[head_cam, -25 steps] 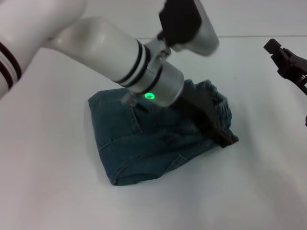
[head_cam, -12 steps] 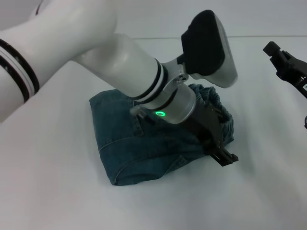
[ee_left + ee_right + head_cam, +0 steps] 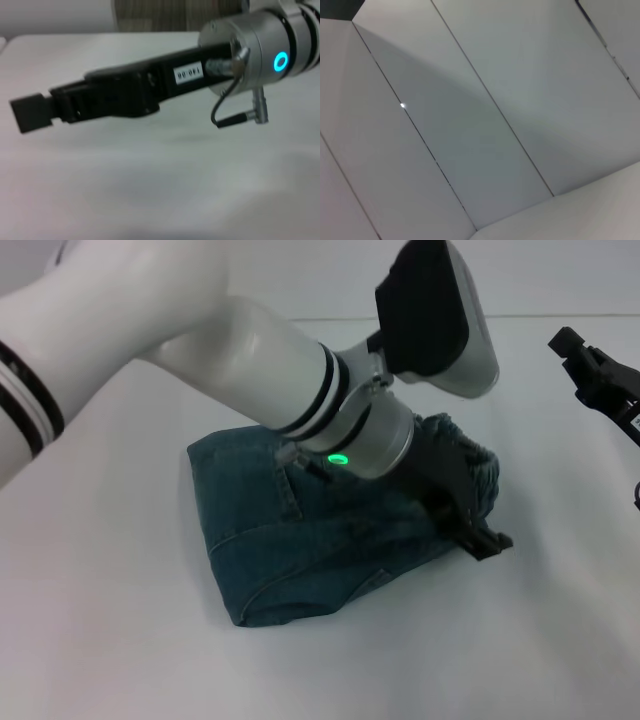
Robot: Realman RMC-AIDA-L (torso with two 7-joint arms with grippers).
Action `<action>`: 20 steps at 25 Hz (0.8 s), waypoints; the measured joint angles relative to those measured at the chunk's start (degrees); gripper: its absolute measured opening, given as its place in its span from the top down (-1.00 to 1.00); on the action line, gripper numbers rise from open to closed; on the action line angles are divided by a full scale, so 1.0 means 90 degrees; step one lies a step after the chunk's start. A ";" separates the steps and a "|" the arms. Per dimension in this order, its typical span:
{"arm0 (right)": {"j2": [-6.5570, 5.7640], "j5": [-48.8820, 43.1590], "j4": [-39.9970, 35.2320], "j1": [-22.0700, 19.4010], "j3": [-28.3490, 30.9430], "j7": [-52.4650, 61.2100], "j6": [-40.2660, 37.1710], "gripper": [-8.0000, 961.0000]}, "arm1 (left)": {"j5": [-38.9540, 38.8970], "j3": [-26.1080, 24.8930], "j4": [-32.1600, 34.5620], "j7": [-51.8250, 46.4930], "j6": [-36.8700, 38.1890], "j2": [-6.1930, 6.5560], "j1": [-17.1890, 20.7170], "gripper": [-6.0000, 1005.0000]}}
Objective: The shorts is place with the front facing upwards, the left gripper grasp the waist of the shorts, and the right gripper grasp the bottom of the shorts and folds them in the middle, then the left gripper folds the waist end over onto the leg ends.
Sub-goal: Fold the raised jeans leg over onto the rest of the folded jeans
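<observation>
The blue denim shorts lie folded into a compact bundle in the middle of the white table. Their gathered waistband sits on top at the right end. My left arm reaches across the bundle from the upper left. My left gripper hangs just past the bundle's right edge, low over the table, and no cloth shows in it. In the left wrist view, my left gripper appears side-on over bare table. My right gripper is parked at the far right, closed and empty.
White tabletop surrounds the bundle on all sides. The right wrist view shows only pale wall panels.
The left gripper shifted slightly right. The bundle and the right arm have stayed in place.
</observation>
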 joint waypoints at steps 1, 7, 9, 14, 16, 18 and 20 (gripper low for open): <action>0.0000 0.0000 0.0000 0.0000 0.0011 -0.0016 0.0000 0.96 | 0.0001 -0.0028 0.0041 -0.0001 0.0002 0.0005 0.0015 -0.72; 0.0000 -0.0001 0.0008 0.0000 0.0046 -0.0064 -0.0001 0.96 | -0.0011 -0.0136 0.0200 0.0052 -0.0197 -0.0005 0.0154 -0.72; 0.0000 -0.0001 0.0008 0.0000 0.0076 -0.0064 -0.0002 0.96 | -0.0015 -0.0112 0.0200 0.0064 -0.0347 -0.0012 0.0208 -0.72; -0.0001 -0.0001 0.0007 0.0000 0.0123 -0.0073 0.0048 0.96 | -0.0129 -0.0087 0.0339 0.0127 -0.0741 -0.0026 0.0468 -0.71; 0.0000 0.0001 0.0007 0.0000 0.0128 -0.0085 0.0072 0.96 | -0.0317 -0.0082 0.0406 0.0223 -0.0864 -0.0029 0.0595 -0.71; 0.0000 0.0005 0.0007 0.0001 0.0131 -0.0106 0.0076 0.96 | -0.0530 -0.0125 0.0437 0.0291 -0.0928 -0.0028 0.0688 -0.71; -0.0003 0.0008 0.0006 0.0001 0.0137 -0.0115 0.0081 0.96 | -0.0832 -0.0253 0.0506 0.0372 -0.1039 -0.0015 0.0858 -0.71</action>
